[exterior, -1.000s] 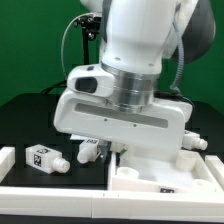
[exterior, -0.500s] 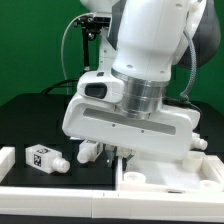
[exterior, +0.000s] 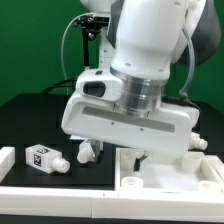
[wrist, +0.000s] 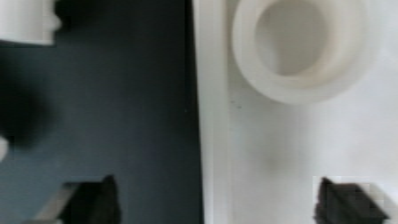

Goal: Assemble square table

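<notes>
My gripper stands partly open and holds nothing. Its fingertips straddle the rim of the tabletop, which lies flat on the table at the exterior view's right. One leg lies well apart, at the exterior view's left. I worry that a careless sideways pull-out would hook a fingertip on that rim, dragging the tabletop and shifting its round socket off line.
</notes>
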